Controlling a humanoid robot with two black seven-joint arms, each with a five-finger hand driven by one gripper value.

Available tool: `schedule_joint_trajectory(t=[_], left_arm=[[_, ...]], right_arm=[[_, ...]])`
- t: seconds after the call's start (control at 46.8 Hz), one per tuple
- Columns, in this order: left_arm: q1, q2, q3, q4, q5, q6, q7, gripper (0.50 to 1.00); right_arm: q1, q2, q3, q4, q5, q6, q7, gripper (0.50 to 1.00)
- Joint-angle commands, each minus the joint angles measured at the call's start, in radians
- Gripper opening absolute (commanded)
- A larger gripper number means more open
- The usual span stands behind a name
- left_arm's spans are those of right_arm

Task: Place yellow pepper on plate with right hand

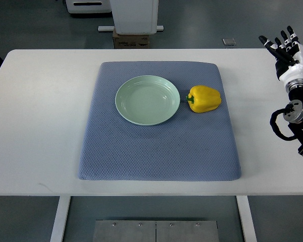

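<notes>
I see the yellow pepper [205, 99] lying on its side on the blue mat [159, 151], just beside the green plate [147, 100] at its 3 o'clock, stem toward the plate. The plate holds nothing. My right robot hand [284, 44] hovers over the white counter [35, 126] at the pepper's 2 o'clock, well apart from it, fingers spread, gripping nothing.
</notes>
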State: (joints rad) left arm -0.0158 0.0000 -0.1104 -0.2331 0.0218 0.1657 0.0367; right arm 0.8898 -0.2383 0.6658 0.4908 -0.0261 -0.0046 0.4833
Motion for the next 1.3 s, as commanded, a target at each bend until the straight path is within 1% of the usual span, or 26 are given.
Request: schedule_joint_trajectory(t=[0.0, 1.283], left_arm=[[0.0, 0.0, 0.0, 0.0, -0.002, 0.0, 0.0, 1.0], [-0.001, 0.0, 0.0, 0.0, -0.002, 0.0, -0.001, 1.0]], right_arm=[[0.0, -0.001, 0.0, 0.0, 0.0, 0.0, 0.0, 1.0], [-0.008, 0.001, 0.001, 0.0, 0.0, 0.0, 0.001, 1.0]])
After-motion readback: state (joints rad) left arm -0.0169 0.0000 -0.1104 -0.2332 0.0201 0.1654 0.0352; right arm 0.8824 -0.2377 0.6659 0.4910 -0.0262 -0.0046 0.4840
